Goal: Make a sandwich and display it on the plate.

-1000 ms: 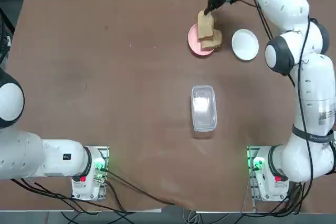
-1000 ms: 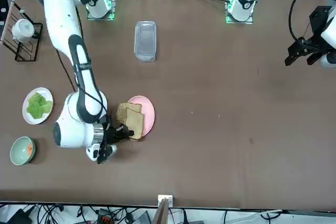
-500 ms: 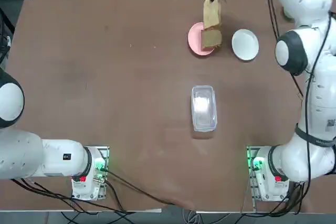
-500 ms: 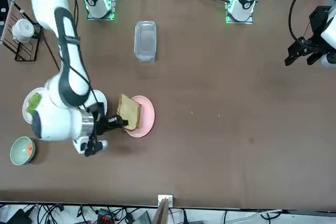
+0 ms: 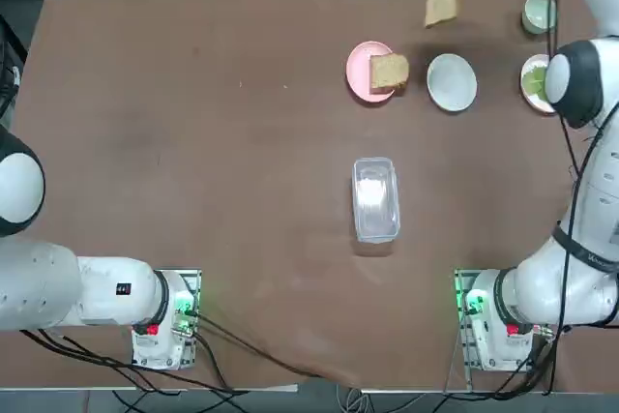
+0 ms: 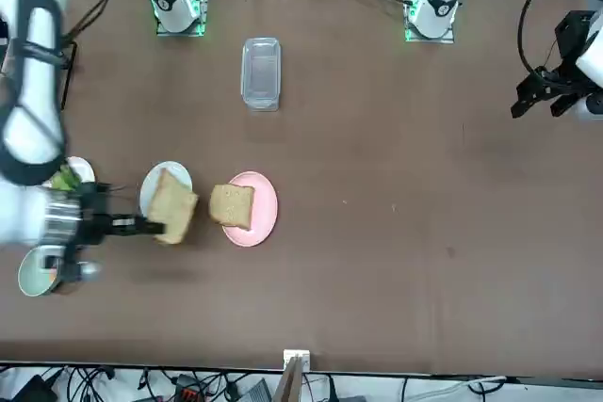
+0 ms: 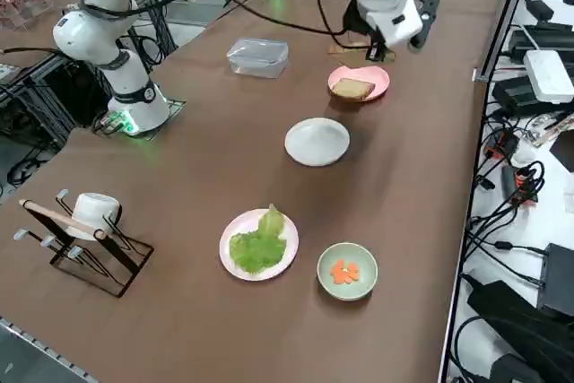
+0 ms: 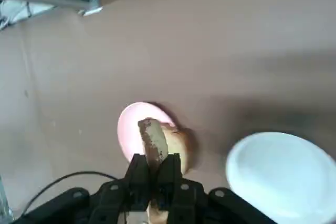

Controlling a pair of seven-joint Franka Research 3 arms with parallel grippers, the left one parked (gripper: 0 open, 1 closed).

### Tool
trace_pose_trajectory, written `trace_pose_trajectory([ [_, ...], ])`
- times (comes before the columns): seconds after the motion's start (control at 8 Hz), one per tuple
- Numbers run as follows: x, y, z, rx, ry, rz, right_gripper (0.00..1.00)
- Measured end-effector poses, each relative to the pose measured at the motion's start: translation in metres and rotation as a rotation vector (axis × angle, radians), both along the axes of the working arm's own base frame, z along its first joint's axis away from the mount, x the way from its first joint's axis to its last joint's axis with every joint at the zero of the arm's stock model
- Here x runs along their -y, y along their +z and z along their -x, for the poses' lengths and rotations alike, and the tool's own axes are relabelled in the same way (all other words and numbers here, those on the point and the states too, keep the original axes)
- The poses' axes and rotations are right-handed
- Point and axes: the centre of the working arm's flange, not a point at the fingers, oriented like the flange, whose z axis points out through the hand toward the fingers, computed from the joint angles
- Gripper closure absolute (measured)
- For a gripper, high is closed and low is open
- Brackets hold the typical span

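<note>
A: Two bread slices, not stacked. One slice (image 6: pixel 172 217) is clamped in the right tool (image 6: pixel 151 225), lifted off the table (image 6: pixel 396 233), lower left of front view, edge overlapping the white plate (image 6: pixel 153 187) from that angle.

B: Tool state?

A: Fingers (image 8: pixel 137 174) pinched together on the slice's crust, clear in wrist view. Top view: held slice at top edge, right of centre, above and between the two plates.

B: Other slice?

A: Second slice (image 5: pixel 389 72) lies on the pink plate (image 5: pixel 362 72), upper centre of top view, hanging over the plate's right rim.

B: White plate?

A: Bare, just right of the pink one in top view, near but apart.

B: Fillings?

A: Lettuce (image 7: pixel 257 245) on a pinkish plate (image 7: pixel 235 226), lower centre of side view. Green bowl (image 7: pixel 346 272) w/ smth orange-red just right of it. Both well apart from the bread.

B: Else?

A: Clear lidded container (image 5: pixel 375 198) mid table in top view. Mug on a wire rack (image 7: pixel 88 244), lower left in side view.
</note>
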Motion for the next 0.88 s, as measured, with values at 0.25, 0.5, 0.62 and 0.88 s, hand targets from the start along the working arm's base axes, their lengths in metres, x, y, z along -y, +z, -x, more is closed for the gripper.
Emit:
trace_pose_trajectory([
  [0.25, 0.030, 0.001, 0.014, -0.015, -0.104, 0.028, 0.92],
  [0.5, 0.056, -0.020, 0.046, 0.002, -0.246, 0.048, 0.92],
  [0.62, 0.067, -0.036, 0.067, -0.009, -0.307, 0.055, 0.92],
  [0.88, 0.088, -0.062, 0.097, -0.031, -0.465, 0.003, 0.92],
])
